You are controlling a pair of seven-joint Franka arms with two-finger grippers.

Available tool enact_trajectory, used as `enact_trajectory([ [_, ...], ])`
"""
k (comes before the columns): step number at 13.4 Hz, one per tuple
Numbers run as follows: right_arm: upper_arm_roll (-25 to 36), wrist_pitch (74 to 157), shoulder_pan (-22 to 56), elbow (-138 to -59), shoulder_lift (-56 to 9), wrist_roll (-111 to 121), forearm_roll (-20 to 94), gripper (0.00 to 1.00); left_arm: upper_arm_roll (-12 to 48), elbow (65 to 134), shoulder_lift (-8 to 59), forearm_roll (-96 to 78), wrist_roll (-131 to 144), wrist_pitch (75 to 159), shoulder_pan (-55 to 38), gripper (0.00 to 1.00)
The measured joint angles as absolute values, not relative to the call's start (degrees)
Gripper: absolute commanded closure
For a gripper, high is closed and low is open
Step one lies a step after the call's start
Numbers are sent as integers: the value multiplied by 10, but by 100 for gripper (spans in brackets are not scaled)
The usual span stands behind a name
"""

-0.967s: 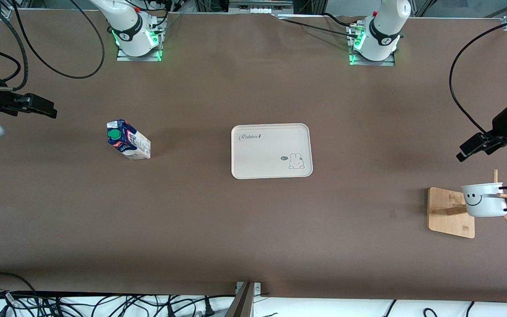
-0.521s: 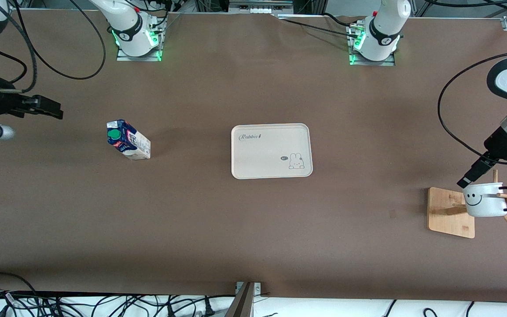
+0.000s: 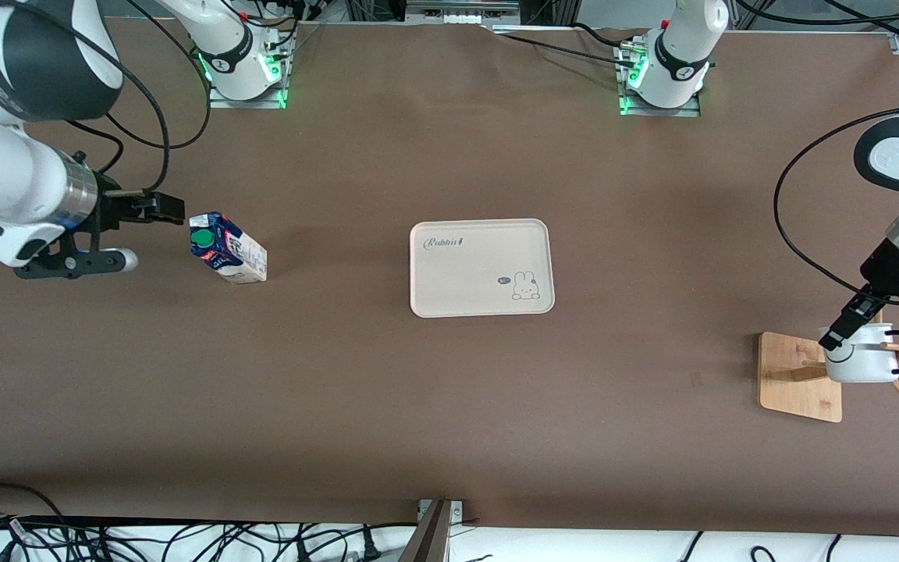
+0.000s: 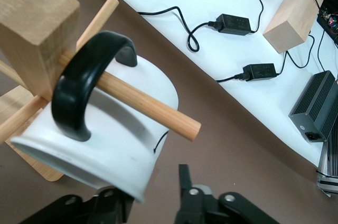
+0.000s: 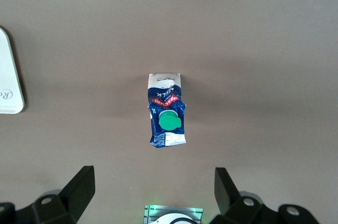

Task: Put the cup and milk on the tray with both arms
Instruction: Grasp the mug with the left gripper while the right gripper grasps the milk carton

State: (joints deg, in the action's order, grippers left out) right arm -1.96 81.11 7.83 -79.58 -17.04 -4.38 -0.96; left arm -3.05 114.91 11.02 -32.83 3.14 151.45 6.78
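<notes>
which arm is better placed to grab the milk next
Right. The right gripper hangs beside the milk with jaws open, the carton centred ahead of them in the right wrist view. The left gripper is at the cup on the wooden stand.

A wide, matte brown counter [image 3: 434, 406] fills the room's middle. Along its near edge runs a white surface [image 3: 613, 546] strewn with tangled black cables [image 3: 184, 538], black power bricks [image 4: 232, 22] and a pale wooden block [image 4: 296, 15].

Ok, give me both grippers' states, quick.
Left gripper: closing, one finger on each side of the cup rim, which hangs on the wooden stand.
Right gripper: open, holding nothing, beside the milk.
</notes>
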Motion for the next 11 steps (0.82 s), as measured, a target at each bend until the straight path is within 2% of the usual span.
enact_trajectory([
  [7, -18, 825, 78, -798, -199, -43, -10, 0, -31, 1135, 110, -344, 31, 1474, 70, 97],
  [11, -18, 880, 78, -841, -199, -42, -10, 0, -31, 1133, 110, -344, 31, 1467, 70, 98],
])
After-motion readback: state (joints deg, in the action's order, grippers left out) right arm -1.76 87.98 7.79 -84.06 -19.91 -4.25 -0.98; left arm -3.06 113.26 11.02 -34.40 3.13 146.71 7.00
